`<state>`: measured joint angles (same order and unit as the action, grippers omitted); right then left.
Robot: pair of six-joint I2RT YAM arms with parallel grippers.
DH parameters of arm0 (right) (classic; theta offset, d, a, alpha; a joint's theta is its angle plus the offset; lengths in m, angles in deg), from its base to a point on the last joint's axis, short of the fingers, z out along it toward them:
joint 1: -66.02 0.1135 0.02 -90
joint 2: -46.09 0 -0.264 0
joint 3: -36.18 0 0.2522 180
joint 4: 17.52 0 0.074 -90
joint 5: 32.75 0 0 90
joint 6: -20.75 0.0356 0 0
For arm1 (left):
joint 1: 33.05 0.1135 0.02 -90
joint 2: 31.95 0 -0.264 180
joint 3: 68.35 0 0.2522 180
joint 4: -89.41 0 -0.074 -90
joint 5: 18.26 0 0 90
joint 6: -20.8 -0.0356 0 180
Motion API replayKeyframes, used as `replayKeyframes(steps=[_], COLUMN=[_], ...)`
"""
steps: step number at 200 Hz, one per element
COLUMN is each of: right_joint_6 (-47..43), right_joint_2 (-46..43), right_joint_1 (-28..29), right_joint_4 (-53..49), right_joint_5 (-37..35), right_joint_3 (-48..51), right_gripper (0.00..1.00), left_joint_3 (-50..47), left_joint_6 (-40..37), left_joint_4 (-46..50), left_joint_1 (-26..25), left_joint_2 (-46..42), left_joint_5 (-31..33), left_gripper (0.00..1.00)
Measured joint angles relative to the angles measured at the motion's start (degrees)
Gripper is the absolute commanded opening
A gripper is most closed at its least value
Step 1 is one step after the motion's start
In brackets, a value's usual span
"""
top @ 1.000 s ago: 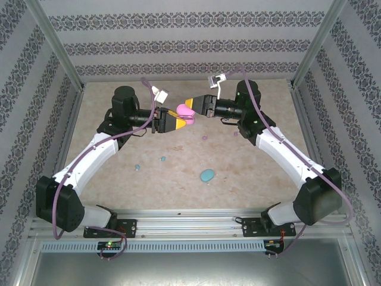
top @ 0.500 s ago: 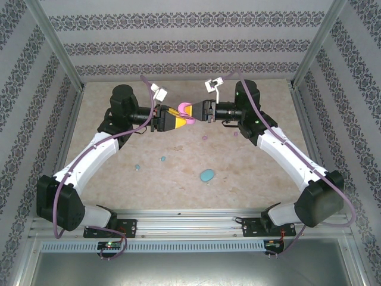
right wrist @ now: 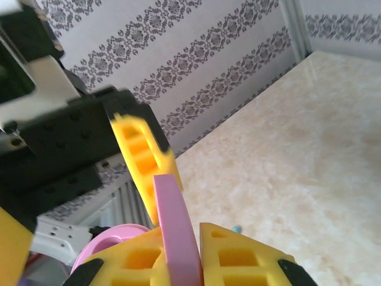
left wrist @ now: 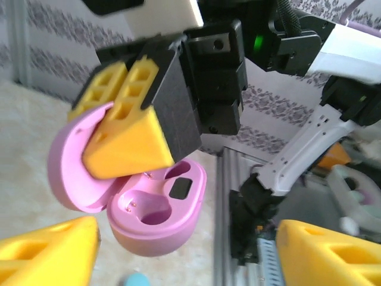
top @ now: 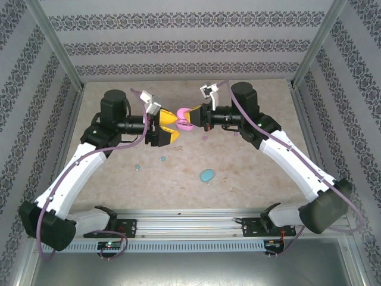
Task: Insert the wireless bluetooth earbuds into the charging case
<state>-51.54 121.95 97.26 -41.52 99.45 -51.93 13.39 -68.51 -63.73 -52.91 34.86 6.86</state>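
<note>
Earbuds lie loose on the beige marbled bench (top: 178,190): two tiny light-blue plastic earbuds (top: 137,167) left of centre, and a tiny pink plastic earbud (top: 205,137) near the middle. A light-blue oval case (top: 207,176) sits between the middle and the near edge. Above the bench's middle, the right tool (top: 188,113) is clamped on the raised lid of the pink oval charging case (left wrist: 156,220), which hangs open with both wells empty. The left tool (top: 174,127) hovers just beside it, its yellow fingers (left wrist: 50,256) spread wide, holding nothing.
</note>
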Motion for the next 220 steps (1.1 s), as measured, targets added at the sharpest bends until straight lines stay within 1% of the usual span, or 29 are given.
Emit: replayKeyframes(steps=[26, 50, 77, 102, 121, 147, 187, 220], right_joint_6=[-7.41, -13.86, -19.87, -23.67, -25.16, -25.7, -25.18, -23.5], right_joint_2=[-3.98, -6.08, -5.22, -3.17, -1.16, 1.53, 3.61, 3.58], right_joint_1=[1.11, 1.27, 1.27, 1.27, 1.22, -0.04, -2.14, -4.2], right_joint_4=[0.24, 1.46, 2.69, 4.04, 4.63, 4.57, 4.48, 5.86], right_joint_5=[-4.59, -6.82, -6.93, -5.66, -3.74, -1.27, 1.88, 4.26], right_joint_3=[2.34, 5.07, 5.75, 5.75, 5.73, 4.59, 2.54, 2.47], right_gripper=[0.02, 0.04, 0.05, 0.04, 0.03, 0.02, 0.01, 0.01], left_joint_3=[-1.68, -3.52, -4.92, -4.92, -5.73, -8.09, -8.9, -12.72], left_joint_6=[-2.27, -2.97, -3.56, -3.63, -2.34, -1.11, -1.86, -1.7], left_joint_4=[-1.11, -2.23, -2.62, -5.51, -10.93, -17.29, -20.28, -22.8], left_joint_1=[0.15, 0.39, 0.48, 0.48, 0.48, 0.81, 0.81, 0.81], left_joint_2=[-3.52, -3.54, -3.21, -1.62, 0.24, 1.99, 2.84, 2.84], left_joint_5=[0.39, -0.5, -1.11, -2.21, -2.38, -2.05, 0.07, 1.18], left_gripper=[0.84, 0.85, 0.85, 0.81, 0.78, 0.78, 0.78, 0.79])
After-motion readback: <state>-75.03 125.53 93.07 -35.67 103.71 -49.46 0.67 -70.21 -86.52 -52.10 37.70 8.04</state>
